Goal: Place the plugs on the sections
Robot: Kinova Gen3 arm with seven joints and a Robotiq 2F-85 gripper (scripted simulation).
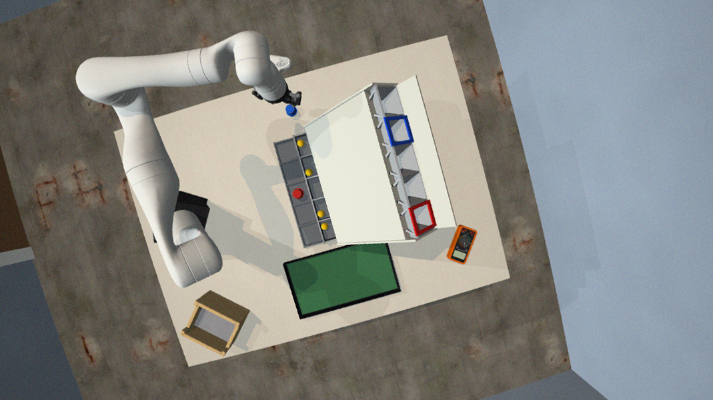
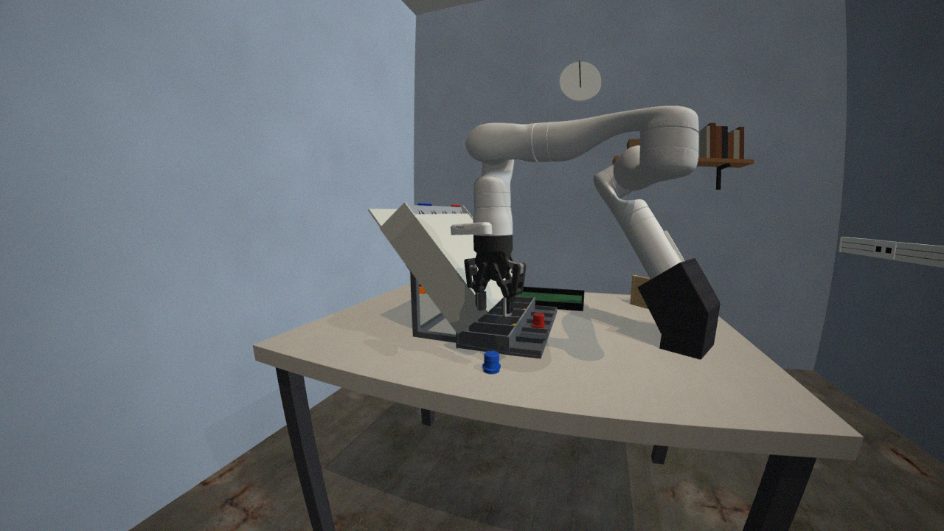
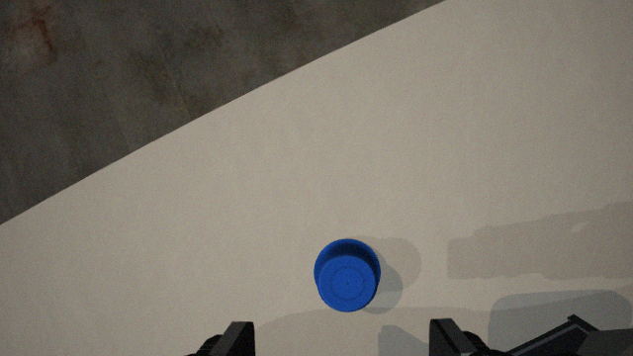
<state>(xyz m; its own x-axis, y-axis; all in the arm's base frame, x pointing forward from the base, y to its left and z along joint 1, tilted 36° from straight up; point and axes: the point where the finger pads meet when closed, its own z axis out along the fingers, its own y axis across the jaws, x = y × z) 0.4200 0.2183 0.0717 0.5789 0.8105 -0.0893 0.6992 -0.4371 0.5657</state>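
Observation:
The blue plug [image 1: 291, 111] [image 2: 490, 362] [image 3: 347, 282] stands upright on the table beside the sectioned tray's end. My gripper [image 1: 278, 99] [image 2: 495, 305] [image 3: 342, 337] is partly open and empty, above the table near the blue plug. The red plug [image 1: 297, 193] [image 2: 538, 321] stands on the flat front part of the middle section. Yellow marbles [image 1: 300, 142] [image 1: 308, 172] lie in the two sections toward the blue plug's end, and others [image 1: 320, 213] [image 1: 324, 226] in the two at the far end. The blue-banded funnel [image 1: 399, 130] and red-banded funnel [image 1: 422, 217] are empty. The cover [image 1: 356, 174] hides the pipes.
A green tray [image 1: 344, 281] [image 2: 568, 299] with a black rim lies beside the cover's far end, with no marbles in it. An orange multimeter [image 1: 462, 245] lies near the red-banded funnel. A wooden frame box [image 1: 209, 300] stands at the table corner. The table edge passes close to the blue plug.

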